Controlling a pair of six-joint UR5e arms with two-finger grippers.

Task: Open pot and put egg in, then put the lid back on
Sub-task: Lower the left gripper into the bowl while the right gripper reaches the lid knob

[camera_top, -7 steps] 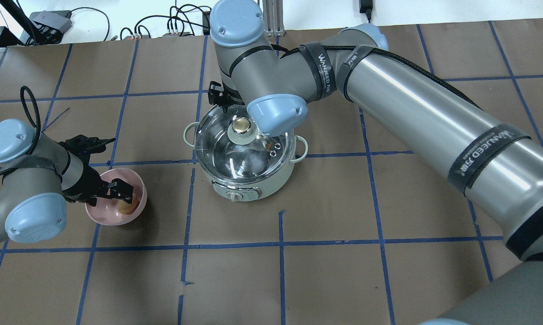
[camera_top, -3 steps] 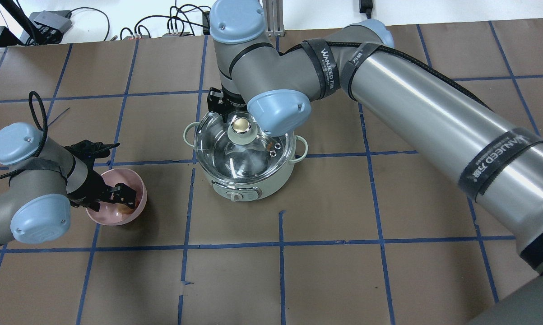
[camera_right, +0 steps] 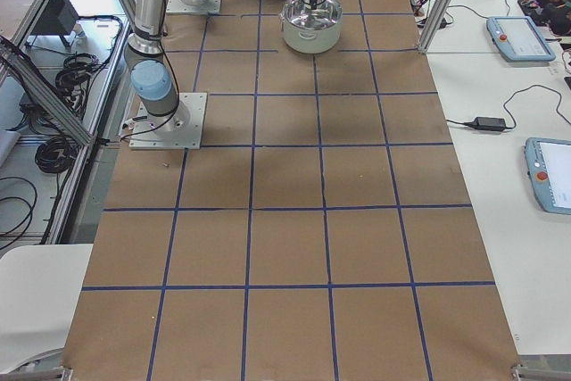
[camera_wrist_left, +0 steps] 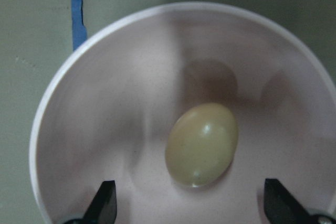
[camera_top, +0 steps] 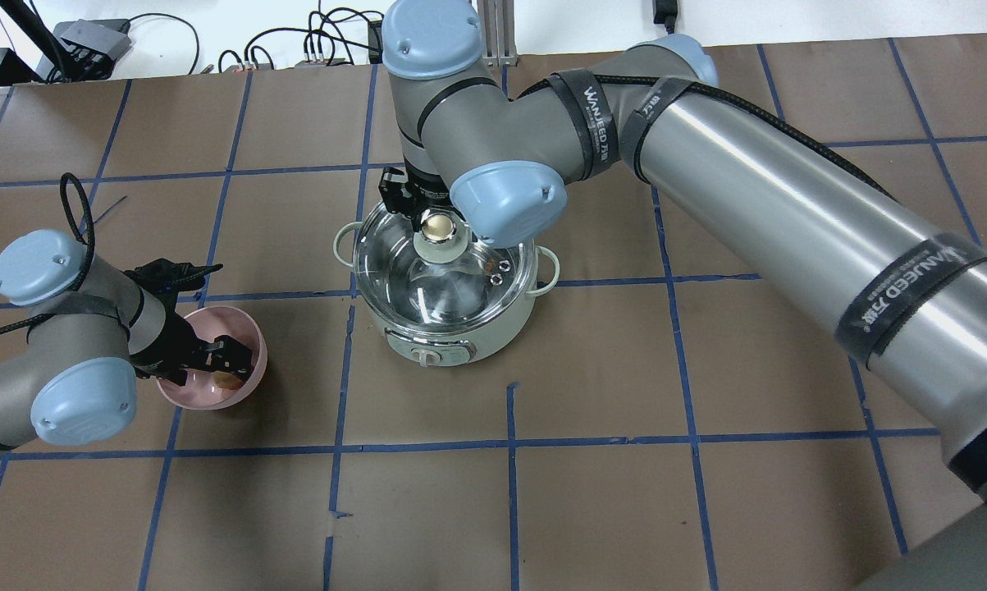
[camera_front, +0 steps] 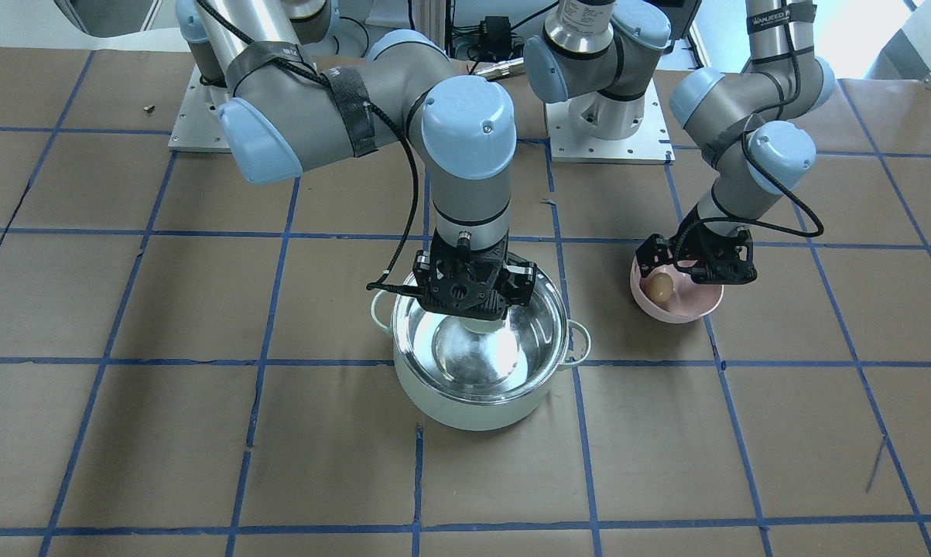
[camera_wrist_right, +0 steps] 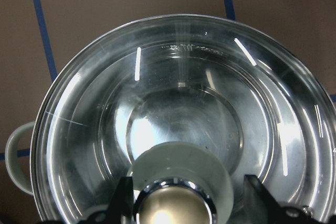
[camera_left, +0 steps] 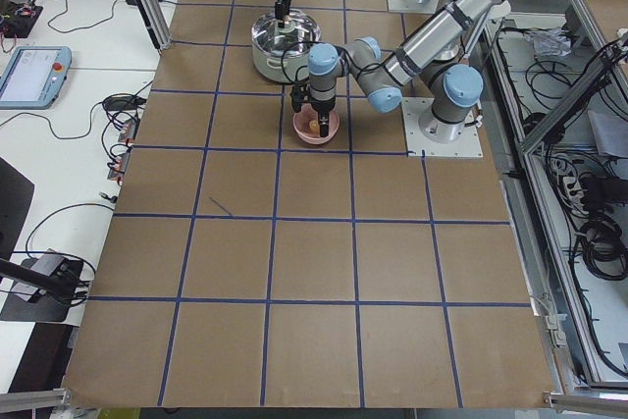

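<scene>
— Right wrist-mounted view first: which way from the right gripper to the lid?
— Straight below. Seated on the pot, with the brass knob centred between the two fingers. Spread wide to either side, gripping nothing, no contact visible.
— So close, then lift?
— Probably; no sideways correction needed, judging by the centring.
— And the left gripper?
— Low over the pink bowl, parted wide, empty. Egg lying in the bowl's bottom, just ahead of the fingertip line and about midway between the tips. Long axis roughly across the closing line, slightly slanted, so the narrow width faces the squeeze.
— Nearer arm?
— Right for the lid, left for the egg. Bowl well apart from the pot, on the left arm's side.
</scene>
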